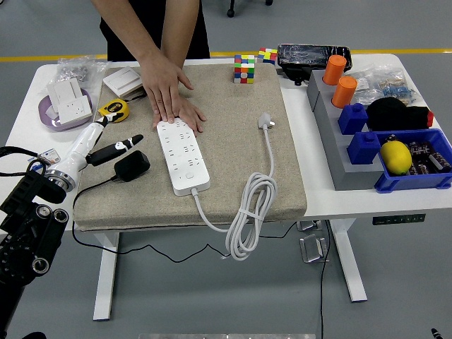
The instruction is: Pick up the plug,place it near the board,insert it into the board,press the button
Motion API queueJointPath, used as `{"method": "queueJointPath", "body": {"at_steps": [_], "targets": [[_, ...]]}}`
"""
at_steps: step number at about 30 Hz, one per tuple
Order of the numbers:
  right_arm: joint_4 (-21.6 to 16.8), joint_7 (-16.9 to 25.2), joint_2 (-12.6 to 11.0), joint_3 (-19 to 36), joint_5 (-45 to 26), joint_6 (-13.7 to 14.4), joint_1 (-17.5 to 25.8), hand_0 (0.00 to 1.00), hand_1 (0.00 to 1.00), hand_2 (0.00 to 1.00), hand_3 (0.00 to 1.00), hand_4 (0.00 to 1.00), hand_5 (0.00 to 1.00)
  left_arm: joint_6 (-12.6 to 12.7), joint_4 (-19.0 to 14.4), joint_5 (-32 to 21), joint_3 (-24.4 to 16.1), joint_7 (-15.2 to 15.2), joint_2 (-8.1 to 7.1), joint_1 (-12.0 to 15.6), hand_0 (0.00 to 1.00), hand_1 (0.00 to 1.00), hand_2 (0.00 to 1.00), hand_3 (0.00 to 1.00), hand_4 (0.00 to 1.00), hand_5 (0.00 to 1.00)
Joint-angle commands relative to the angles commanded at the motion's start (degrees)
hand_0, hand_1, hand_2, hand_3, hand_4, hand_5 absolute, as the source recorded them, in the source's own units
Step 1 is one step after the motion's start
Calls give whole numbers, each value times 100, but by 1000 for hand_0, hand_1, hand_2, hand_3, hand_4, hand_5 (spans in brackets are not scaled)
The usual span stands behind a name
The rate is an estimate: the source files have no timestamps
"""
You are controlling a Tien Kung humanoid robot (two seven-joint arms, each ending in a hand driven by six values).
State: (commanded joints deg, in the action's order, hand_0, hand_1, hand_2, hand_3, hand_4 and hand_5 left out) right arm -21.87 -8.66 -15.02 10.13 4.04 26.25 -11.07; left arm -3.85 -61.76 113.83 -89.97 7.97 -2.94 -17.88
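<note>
Reaching from the counter's left edge with our left hand (116, 148) spread and empty, we should close squarely on the black plug (131, 166) just beside it, then carry it to the board (182, 155) a person's hands (169, 92) steady.

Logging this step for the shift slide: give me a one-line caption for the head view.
Left hand open beside the black plug on the mat, while a person's hands steady the white power strip.

The robot's left arm (28, 219) is black with round joint screws, a silver wrist ring, white forearm shell and black cables.
</note>
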Motion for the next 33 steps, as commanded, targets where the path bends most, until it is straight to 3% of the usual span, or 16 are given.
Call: {"method": "queueJointPath", "body": {"at_steps": [4,5,9,10,11,16,17,19,26,28,29,33], "targets": [[2,1,2,10,5,-1,0,808,746,743,769,998,998,-201,-691,-968,-80,-586,153,232,972,991,965,935,998,998],[2,1,2,7,5,-1,-1,808,746,743,769,998,998,-243,-827,-1192,-110,-744,184,280,881,909,881,877,998,998],[-6,0,8,15,21,-2,0,808,746,743,769,998,998,-291,-1313,-2160,-238,-1255,294,533,881,909,881,877,998,998],[-7,0,9,15,23,-2,1,808,746,743,769,998,998,-298,-1392,-2384,-252,-1314,294,583,881,909,881,877,998,998],[-8,-1,8,11,24,-3,2,807,746,743,769,998,998,-303,-1477,-2644,-265,-1362,294,639,823,846,827,815,998,998],[-5,-5,3,-37,4,-3,7,807,746,743,769,998,998,-310,-1869,-3836,-422,-1427,294,961,823,846,827,815,998,998],[-6,-4,1,-35,6,-2,5,808,746,743,769,998,998,-315,-1928,-4097,-445,-1442,294,1026,779,803,777,779,998,998],[-7,-4,5,-41,7,-2,2,808,746,743,769,998,998,-330,-2010,-4444,-474,-1454,294,1138,779,803,777,779,998,998],[-9,-17,37,-136,4,-1,-35,808,746,743,768,998,998,-334,-2158,-4295,-611,-1480,294,1322,759,772,744,762,998,951],[-14,-26,56,-187,29,-2,-62,808,746,743,768,998,998,-345,-2212,-4140,-638,-1480,294,1359,759,772,744,762,998,951],[-18,-30,63,-204,41,-1,-72,808,746,743,768,998,998,-347,-2228,-4059,-646,-1470,294,1371,730,728,700,742,967,888],[-29,-58,86,-302,59,0,-92,808,746,743,768,998,998,-330,-2289,-3691,-672,-1410,294,1403,730,728,700,742,967,888]]}}
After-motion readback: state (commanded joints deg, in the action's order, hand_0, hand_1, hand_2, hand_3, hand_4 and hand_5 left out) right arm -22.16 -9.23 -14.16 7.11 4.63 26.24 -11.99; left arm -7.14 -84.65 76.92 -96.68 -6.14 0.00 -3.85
